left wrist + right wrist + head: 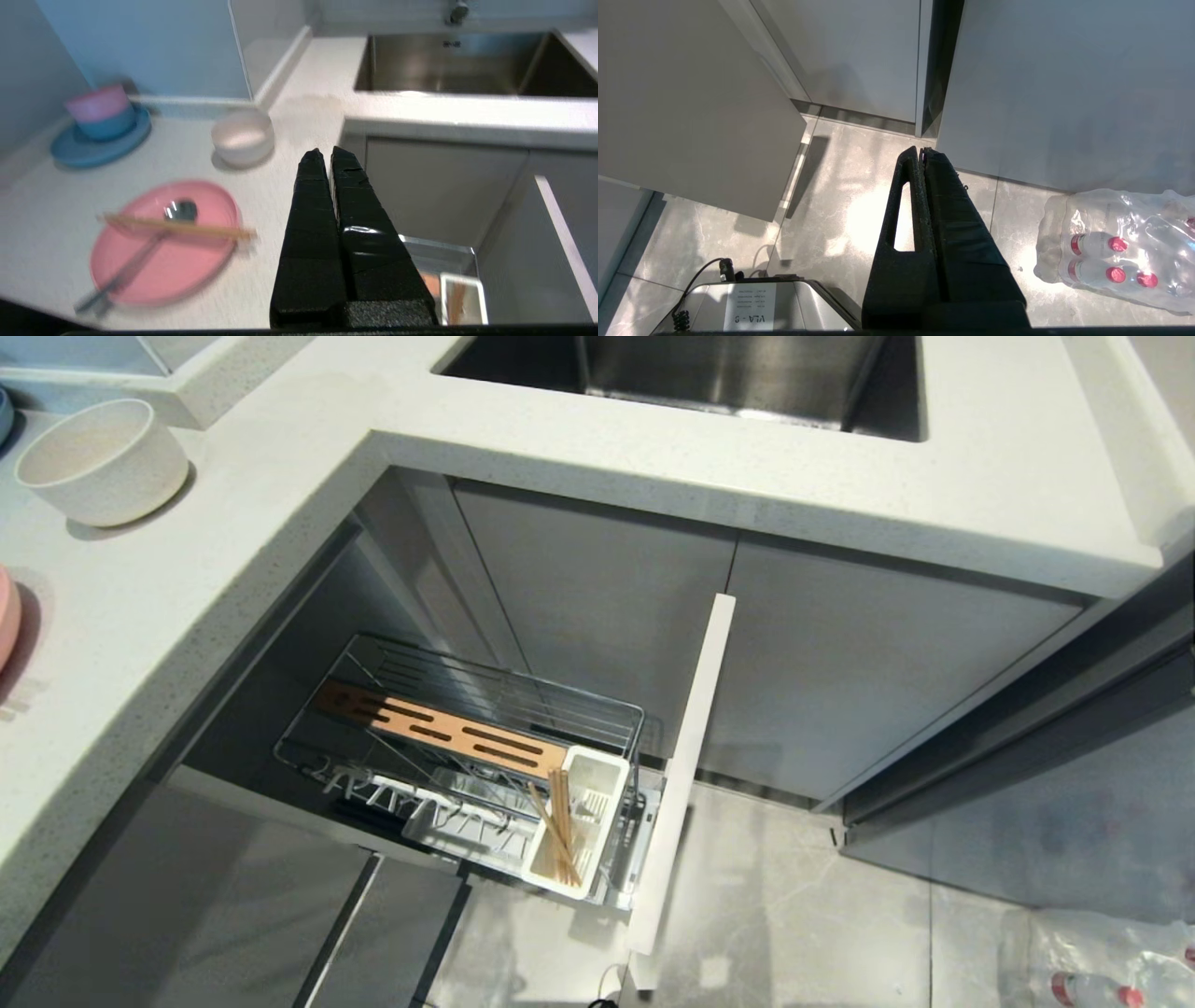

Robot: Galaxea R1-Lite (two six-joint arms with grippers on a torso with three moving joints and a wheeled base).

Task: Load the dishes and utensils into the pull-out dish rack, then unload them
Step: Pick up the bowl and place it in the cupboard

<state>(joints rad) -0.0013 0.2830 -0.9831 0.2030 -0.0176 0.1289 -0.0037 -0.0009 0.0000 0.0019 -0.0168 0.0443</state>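
The pull-out dish rack (509, 693) stands drawn out below the counter, with wooden chopsticks (560, 835) leaning in its white cutlery box (597, 775). On the counter to the left sits the cream bowl (103, 462) (243, 137). Nearer lies the pink plate (187, 268), with more chopsticks (177, 227) and the grey spoon (140, 255) across it. My left gripper (327, 156) is shut and empty, hovering by the counter edge, right of the plate. My right gripper (923, 150) is shut and empty, low over the floor. Neither arm shows in the head view.
A blue plate with stacked blue and pink bowls (100, 123) stands at the back wall. The steel sink (728, 373) is set in the counter on the right. The pale drawer front (686, 756) juts into the aisle. A pack of water bottles (1120, 252) lies on the floor.
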